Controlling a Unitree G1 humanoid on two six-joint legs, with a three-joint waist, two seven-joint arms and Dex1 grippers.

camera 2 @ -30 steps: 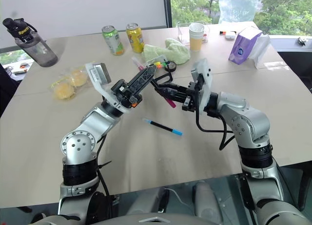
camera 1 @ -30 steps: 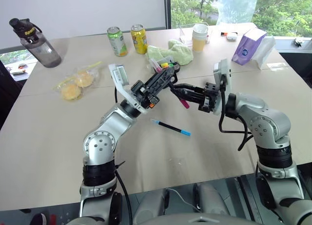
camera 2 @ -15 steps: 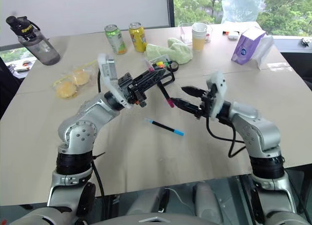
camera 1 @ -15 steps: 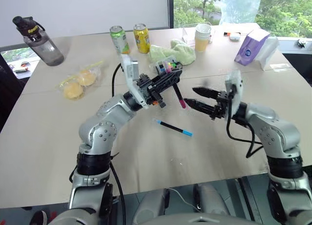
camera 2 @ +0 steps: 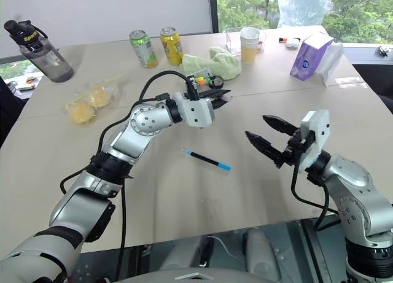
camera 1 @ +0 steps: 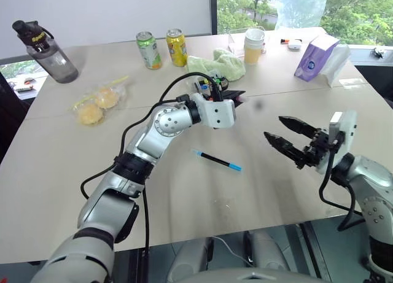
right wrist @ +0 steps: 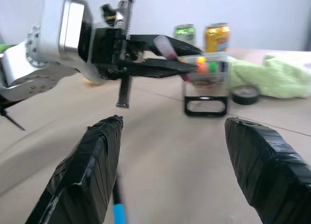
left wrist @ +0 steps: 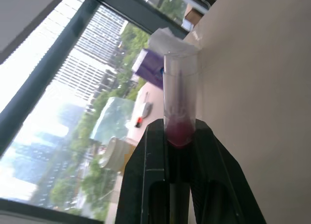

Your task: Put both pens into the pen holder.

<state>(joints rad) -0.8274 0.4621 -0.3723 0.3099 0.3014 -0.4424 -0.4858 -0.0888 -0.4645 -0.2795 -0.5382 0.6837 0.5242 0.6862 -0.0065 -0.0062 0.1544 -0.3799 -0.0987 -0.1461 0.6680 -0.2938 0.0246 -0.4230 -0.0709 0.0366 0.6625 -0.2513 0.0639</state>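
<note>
My left gripper (camera 1: pixel 237 97) is shut on the pink-ended pen (left wrist: pixel 180 102). It is held level above the table, just right of the pen holder (camera 1: pixel 209 85). The pen's pink end (right wrist: pixel 167 46) sticks out past the black fingers. The holder is a small black frame with yellow, green and orange markers in it. The blue-ended pen (camera 1: pixel 215 159) lies flat on the table in front of the holder. My right gripper (camera 1: pixel 285 135) hangs open and empty to the right, pointing toward the left gripper; its fingers (right wrist: pixel 97 161) stand wide apart.
Behind the holder lie a green cloth (camera 1: pixel 215 65) and a black tape roll (right wrist: pixel 245 94). At the back of the table stand a green can (camera 1: pixel 148 50), a yellow can (camera 1: pixel 177 47), a water bottle (camera 1: pixel 46 46), a cup (camera 1: pixel 253 45) and a purple tissue pack (camera 1: pixel 316 57). A bag of buns (camera 1: pixel 98 102) lies at the left.
The right gripper let go of the pink-ended pen, opened and drew back to the right. The left gripper rolled over and carried the pen forward toward the pen holder.
</note>
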